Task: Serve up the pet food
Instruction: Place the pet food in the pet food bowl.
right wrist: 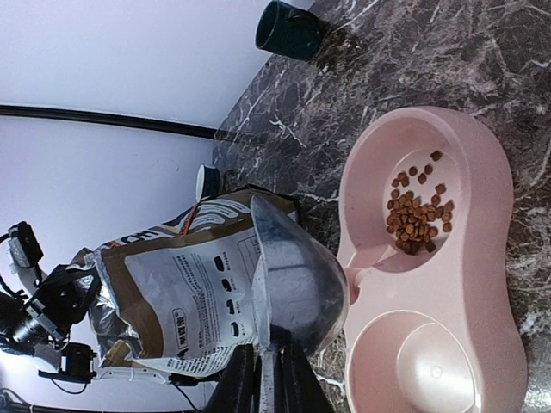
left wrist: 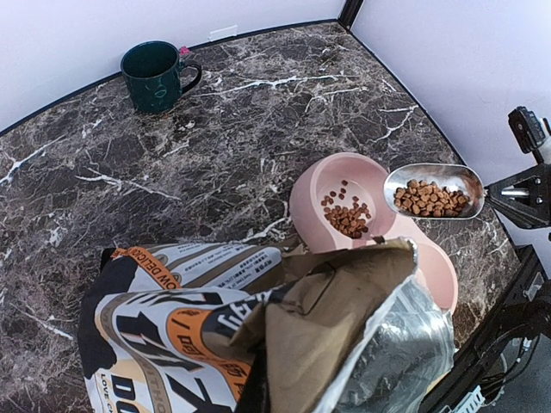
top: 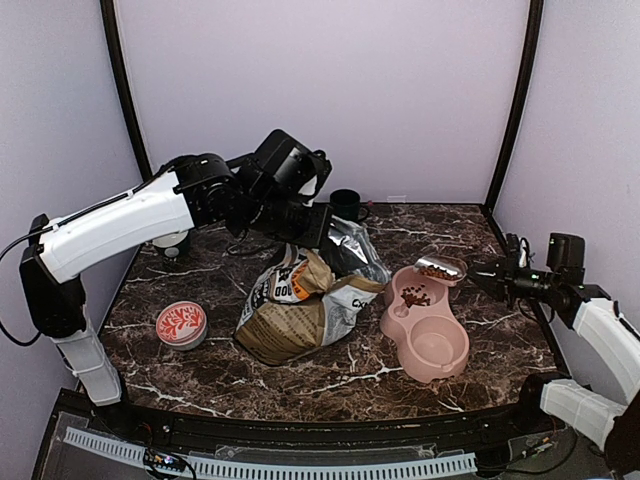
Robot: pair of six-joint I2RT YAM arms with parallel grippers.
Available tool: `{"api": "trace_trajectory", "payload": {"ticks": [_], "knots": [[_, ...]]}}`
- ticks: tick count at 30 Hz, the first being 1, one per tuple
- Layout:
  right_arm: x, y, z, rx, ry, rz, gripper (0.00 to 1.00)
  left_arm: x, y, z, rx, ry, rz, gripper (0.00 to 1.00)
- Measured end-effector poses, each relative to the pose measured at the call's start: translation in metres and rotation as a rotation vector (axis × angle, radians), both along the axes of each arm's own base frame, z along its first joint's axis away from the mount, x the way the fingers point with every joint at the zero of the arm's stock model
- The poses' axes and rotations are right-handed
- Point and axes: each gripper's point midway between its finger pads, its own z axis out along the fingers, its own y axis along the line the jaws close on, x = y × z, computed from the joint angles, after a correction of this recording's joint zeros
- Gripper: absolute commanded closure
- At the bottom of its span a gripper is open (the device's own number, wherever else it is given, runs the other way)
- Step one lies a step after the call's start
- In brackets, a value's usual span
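The left pincer (top: 322, 226) is closed on the opened top edge of the printed paper bag (top: 290, 315), which stands on the table (top: 350, 385) with its foil lining showing at the mouth. The right pincer (top: 480, 270) is clamped on the handle of a metal scoop (top: 440, 267) (the handle runs between its fingers in the right wrist view). The scoop sits roughly level, just above the right rim of the pink double bowl (top: 388, 318). The pet food (left wrist: 347, 217) lies in two places: a small heap in the bowl compartment farther from the arms, and another portion in the scoop. A dark green mug (top: 347, 204) stands at the back of the table, and a small red-and-white dish (top: 181, 324) sits left of the bag.
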Motion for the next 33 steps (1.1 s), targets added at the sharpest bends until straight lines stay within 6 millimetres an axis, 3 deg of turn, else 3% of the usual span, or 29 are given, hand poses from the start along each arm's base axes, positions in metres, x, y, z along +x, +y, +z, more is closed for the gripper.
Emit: {"api": "trace_trajectory", "payload": {"ticks": [16, 33], "knots": [[0.009, -0.021, -0.024, -0.235, 0.088, -0.032, 1.0, 0.0, 0.004, 0.001, -0.011, -0.01, 0.006, 1.0], [0.01, -0.027, -0.031, -0.302, 0.112, -0.022, 1.0, 0.001, 0.006, 0.002, -0.01, -0.017, 0.014, 1.0]]}}
